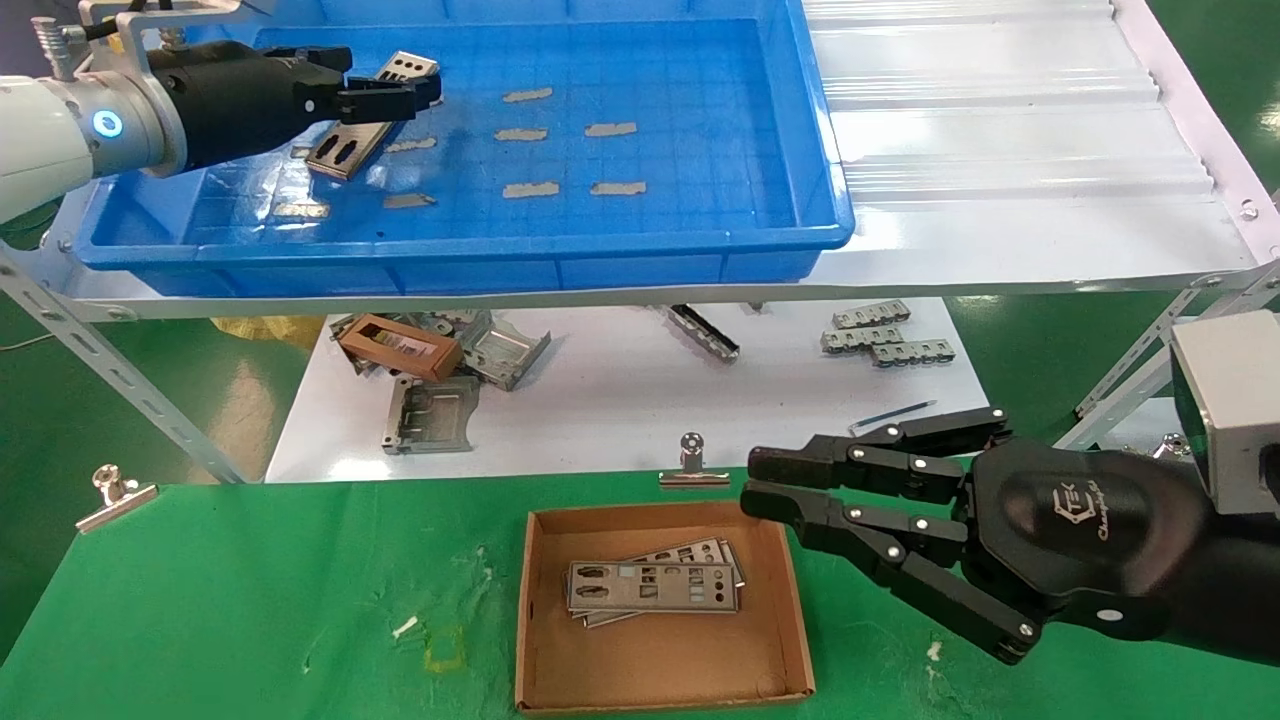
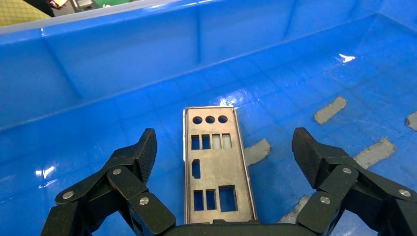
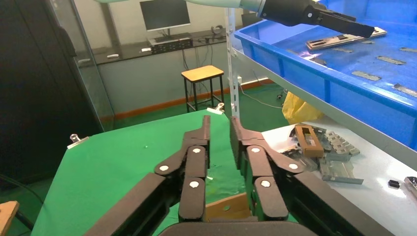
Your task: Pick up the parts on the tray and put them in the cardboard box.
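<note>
A silver-grey punched plate [image 1: 345, 148] lies slanted in the far left of the blue tray [image 1: 460, 262]. My left gripper [image 1: 390, 82] hovers just over it, open. In the left wrist view the plate [image 2: 216, 167] lies between the spread fingertips [image 2: 147, 145] of the gripper [image 2: 223, 140], which do not touch it. The cardboard box [image 1: 532, 600] on the green table holds a few stacked plates [image 1: 650, 585]. My right gripper [image 1: 758, 483] hangs by the box's far right corner, fingers a narrow gap apart and empty; the right wrist view shows it [image 3: 220, 123] too.
Grey tape patches [image 1: 560, 130] dot the tray floor. Under the tray shelf a white board holds folded metal frames [image 1: 435, 412], a brown frame piece [image 1: 400, 345] and small grey parts [image 1: 885, 340]. Binder clips [image 1: 690, 465] [image 1: 115, 495] grip the green cloth's edge.
</note>
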